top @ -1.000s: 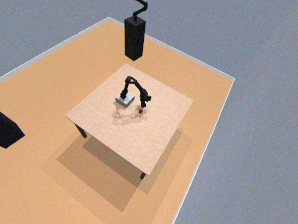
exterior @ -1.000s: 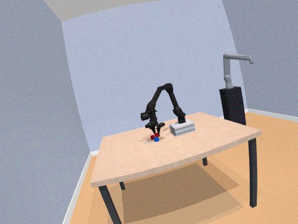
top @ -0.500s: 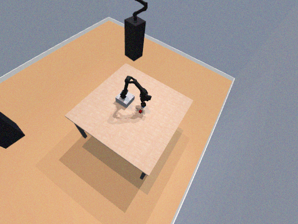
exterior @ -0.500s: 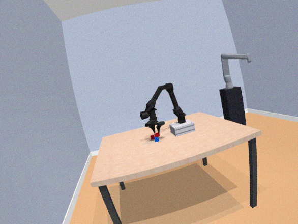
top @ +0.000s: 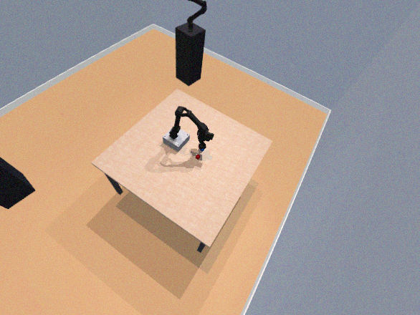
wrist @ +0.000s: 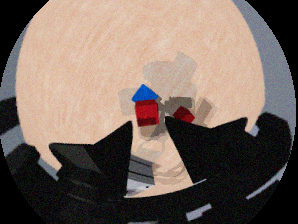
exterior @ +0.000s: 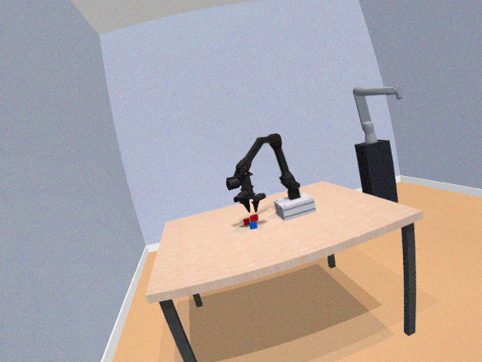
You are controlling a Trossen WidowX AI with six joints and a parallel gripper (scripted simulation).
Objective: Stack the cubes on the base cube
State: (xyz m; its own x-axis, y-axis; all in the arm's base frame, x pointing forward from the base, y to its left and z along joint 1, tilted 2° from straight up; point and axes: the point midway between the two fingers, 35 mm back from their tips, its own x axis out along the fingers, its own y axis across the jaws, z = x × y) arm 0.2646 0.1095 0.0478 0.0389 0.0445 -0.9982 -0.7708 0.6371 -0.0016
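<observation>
Hovering above the blue cube (exterior: 253, 225) and two red cubes (exterior: 253, 217), your gripper (exterior: 251, 204) is released, grasping nothing.

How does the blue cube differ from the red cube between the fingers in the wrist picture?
Colour: the blue cube is blue, the red cube red. Level: the blue cube stands on the table; the red cube rests on top of it. Both look alike in size, and the open gripper holds neither.
</observation>
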